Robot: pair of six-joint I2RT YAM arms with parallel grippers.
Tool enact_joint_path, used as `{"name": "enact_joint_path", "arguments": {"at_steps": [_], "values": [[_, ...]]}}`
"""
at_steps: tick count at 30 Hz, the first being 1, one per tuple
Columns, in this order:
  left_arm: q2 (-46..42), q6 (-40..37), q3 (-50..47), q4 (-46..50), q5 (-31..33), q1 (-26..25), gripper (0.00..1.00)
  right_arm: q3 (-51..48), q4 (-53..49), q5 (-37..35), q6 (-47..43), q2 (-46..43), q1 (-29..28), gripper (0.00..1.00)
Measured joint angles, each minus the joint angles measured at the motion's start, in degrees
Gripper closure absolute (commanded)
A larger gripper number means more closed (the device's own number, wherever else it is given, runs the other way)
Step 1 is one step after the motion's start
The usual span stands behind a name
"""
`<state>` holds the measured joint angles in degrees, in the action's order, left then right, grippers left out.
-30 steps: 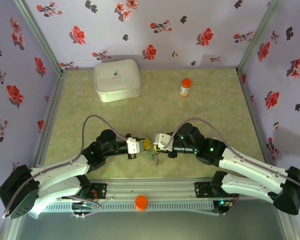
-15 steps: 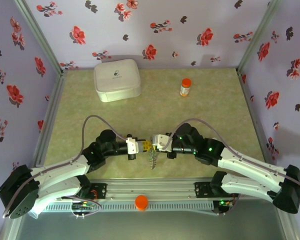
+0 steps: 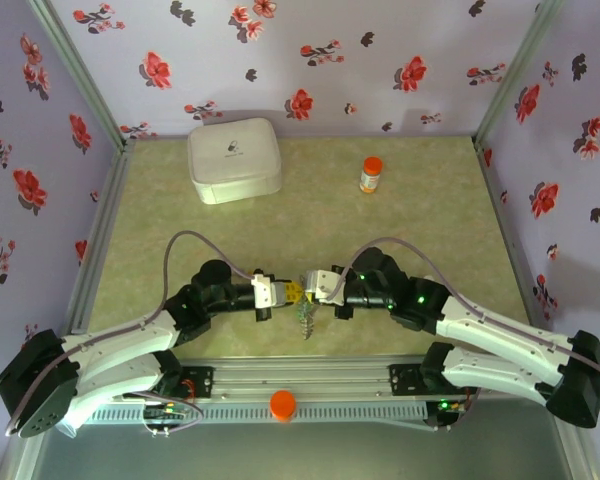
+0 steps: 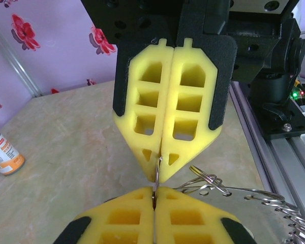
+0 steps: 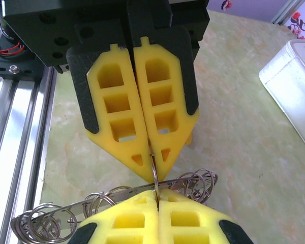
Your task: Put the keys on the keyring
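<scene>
Since a second ago the right gripper [image 3: 307,289] has edged a little toward the left gripper [image 3: 290,291] and its jaws have come together. From above, the two grippers are now meeting tip to tip over the near part of the green table [image 3: 430,230], just ahead of the arm bases. The keyring [image 3: 305,318] is hanging just below that meeting point as a small grey cluster, too small here to pick out any keys on it. A white box [image 3: 234,160] is sitting well apart at the back of the table, left of centre, and an orange-capped bottle [image 3: 370,174] is standing upright at the back, right of centre.

Seen from the left wrist, the left gripper [image 4: 155,191] is clenching its yellow pads on a thin wire loop of the keyring [image 4: 244,192]. The right gripper [image 4: 161,169] is pointing at it from the opposite side, pads pressed flat together on the same loop. More of the keyring is trailing off to the right in small wire loops. The bottle [image 4: 2,152] is standing at the left edge.

Seen from the right wrist, the right gripper [image 5: 156,196] is pinching the loop from one side while the left gripper [image 5: 151,160] is gripping it from the other. The keyring [image 5: 193,184] is stretching sideways behind the pads, its small loops bunching at the lower left. The box [image 5: 295,76] is lying off to the right.
</scene>
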<state>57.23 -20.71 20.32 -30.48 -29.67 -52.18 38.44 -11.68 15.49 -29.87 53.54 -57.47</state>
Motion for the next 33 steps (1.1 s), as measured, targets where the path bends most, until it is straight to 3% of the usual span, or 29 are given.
{"name": "enact_joint_path", "arguments": {"at_steps": [12,19,21,23,27,28,30,33], "values": [[1.31,1.92,-0.24,-1.97,-0.74,-0.07,0.93,-1.05,1.62,1.07,2.03,0.0,0.09,1.0],[1.44,2.4,-0.26,-2.12,-0.83,-0.04,0.87,-1.07,1.62,1.29,2.69,0.09,0.09,1.0],[1.44,2.43,-0.26,-2.12,-0.83,-0.04,0.9,-1.07,1.62,1.42,2.91,0.15,0.09,1.0],[1.44,3.02,-0.26,-2.1,-0.85,-0.04,1.0,-1.07,1.62,1.42,2.93,0.15,0.11,1.0],[1.42,3.58,-0.48,-2.25,-0.87,-0.04,1.0,-1.07,1.49,1.36,2.95,0.17,0.15,1.0],[1.42,3.96,-0.5,-2.36,-0.74,-0.04,1.0,-1.07,1.51,1.14,2.97,0.15,0.15,0.98],[1.38,4.72,-0.52,-2.56,-0.04,-0.07,1.0,-1.07,1.53,0.52,3.56,0.02,0.15,0.75],[0.61,7.96,-0.57,-3.1,4.33,-0.33,1.0,-1.07,1.73,-1.01,6.49,-1.53,0.22,0.64]]}}
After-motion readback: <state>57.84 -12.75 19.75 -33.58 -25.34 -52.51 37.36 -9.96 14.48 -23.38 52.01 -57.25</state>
